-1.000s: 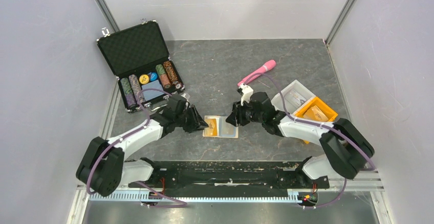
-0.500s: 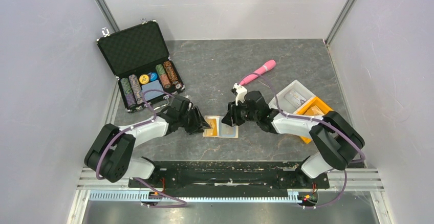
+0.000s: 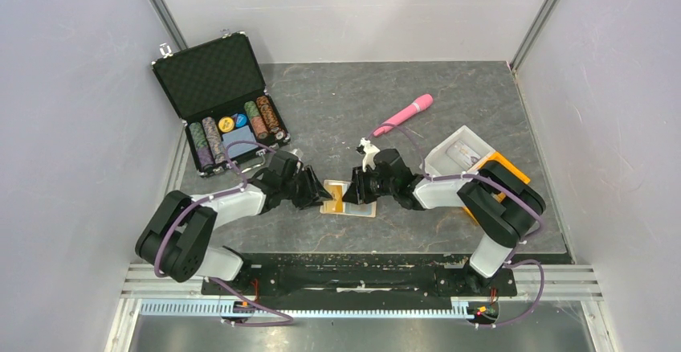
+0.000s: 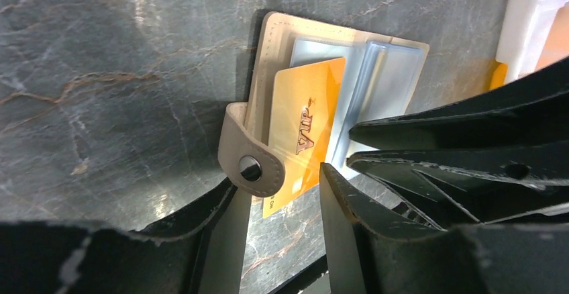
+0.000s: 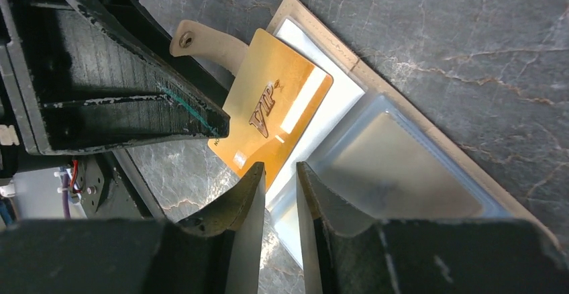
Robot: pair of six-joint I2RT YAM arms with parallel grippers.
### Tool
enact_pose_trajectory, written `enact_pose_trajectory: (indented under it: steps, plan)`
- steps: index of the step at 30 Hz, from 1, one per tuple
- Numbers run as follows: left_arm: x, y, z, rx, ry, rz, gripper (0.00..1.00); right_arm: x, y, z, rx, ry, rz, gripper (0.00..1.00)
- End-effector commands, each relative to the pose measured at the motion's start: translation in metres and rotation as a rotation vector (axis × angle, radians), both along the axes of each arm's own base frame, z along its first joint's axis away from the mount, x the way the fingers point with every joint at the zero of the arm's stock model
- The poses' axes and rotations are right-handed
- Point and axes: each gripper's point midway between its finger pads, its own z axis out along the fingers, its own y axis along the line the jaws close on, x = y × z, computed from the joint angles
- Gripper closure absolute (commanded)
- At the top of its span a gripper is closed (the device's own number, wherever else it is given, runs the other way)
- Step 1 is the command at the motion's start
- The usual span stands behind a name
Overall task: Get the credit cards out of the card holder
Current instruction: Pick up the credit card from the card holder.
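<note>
The tan card holder point(image 3: 359, 205) lies open on the table between both grippers, its pale blue lining up. In the left wrist view the holder point(image 4: 272, 45) shows its snap tab point(image 4: 253, 169) and a gold credit card point(image 4: 307, 123) marked VIP sticking partly out of a pocket. My left gripper point(image 4: 278, 181) is open, its tips either side of the tab and the card's end. My right gripper point(image 5: 280, 168) is narrowly open at the card's point(image 5: 272, 109) lower corner, over the holder's clear sleeves point(image 5: 402, 166). From above the left gripper point(image 3: 319, 197) and right gripper point(image 3: 354, 193) nearly meet.
An open black poker-chip case point(image 3: 221, 111) stands at the back left. A pink wand-like object point(image 3: 404, 114) lies behind the right arm. A white tray point(image 3: 462, 151) and an orange tray point(image 3: 507, 169) sit at the right. Grey walls enclose the table.
My right gripper has moved left and closer over the open holder. My left gripper has stayed at the holder's left edge, with its arm drawn in a little.
</note>
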Motion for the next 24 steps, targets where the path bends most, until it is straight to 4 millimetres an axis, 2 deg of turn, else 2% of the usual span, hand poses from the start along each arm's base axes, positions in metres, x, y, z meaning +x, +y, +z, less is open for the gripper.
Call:
enact_pose_trajectory:
  steps: [1, 12, 16, 22, 24]
  plan:
    - [0.002, -0.008, 0.003, -0.047, -0.055, -0.052, 0.53, 0.008, 0.016, 0.012, 0.058, -0.012, -0.009, 0.74]
    - [0.001, -0.02, 0.014, -0.136, -0.092, -0.088, 0.61, -0.001, 0.01, -0.01, 0.031, 0.04, -0.036, 0.76]
    - [0.0, -0.022, 0.019, -0.157, -0.096, -0.092, 0.72, -0.002, 0.008, -0.01, 0.027, 0.04, -0.039, 0.76]
    - [-0.002, -0.022, 0.026, -0.166, -0.09, -0.089, 0.96, -0.001, 0.007, 0.0, 0.032, 0.002, -0.025, 0.76]
    - [-0.003, -0.022, 0.029, -0.165, -0.088, -0.089, 0.98, 0.001, 0.002, 0.005, 0.023, -0.025, -0.021, 0.75]
